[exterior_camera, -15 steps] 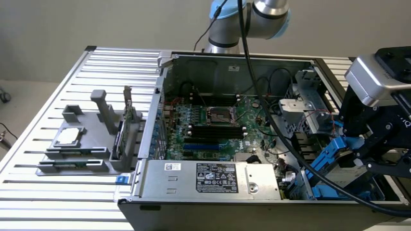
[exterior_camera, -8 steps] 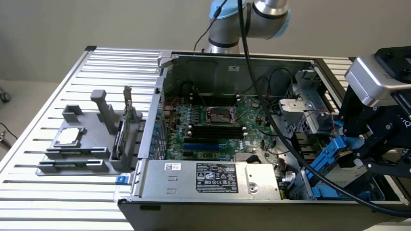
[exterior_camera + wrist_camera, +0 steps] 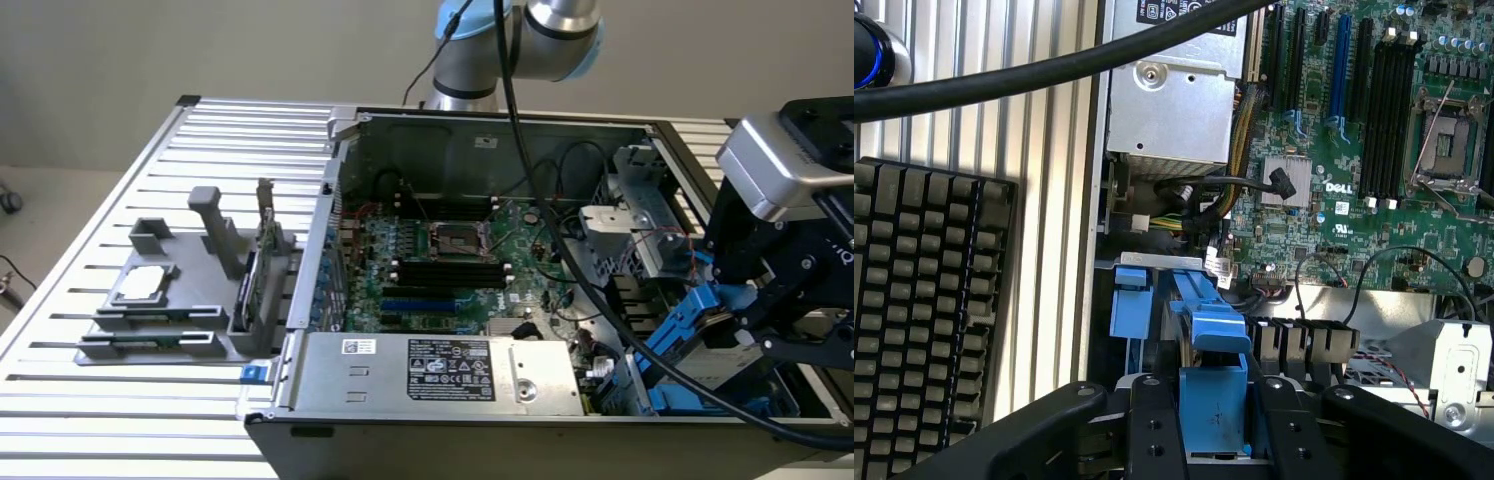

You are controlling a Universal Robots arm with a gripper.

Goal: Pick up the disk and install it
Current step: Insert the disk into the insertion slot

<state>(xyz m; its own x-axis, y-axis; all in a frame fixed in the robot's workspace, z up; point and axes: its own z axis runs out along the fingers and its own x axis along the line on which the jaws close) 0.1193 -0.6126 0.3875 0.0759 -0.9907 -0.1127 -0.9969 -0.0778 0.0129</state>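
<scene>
Gripper (image 3: 1214,415) angled down over computer case (image 3: 481,118), jaws clamping disk (image 3: 694,320).

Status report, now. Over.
Tool shut on disk. Disk tilted over drive bay, not seated. Black cable hangs across nearby; nothing seen between disk and bay.

Open computer case (image 3: 454,150), grey rack (image 3: 220,240) on slatted table (image 3: 80,400).

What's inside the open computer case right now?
The motherboard, a silver power supply, and the disk in blue rails, clamped by the tool. What lies beneath the disk is covered.
</scene>
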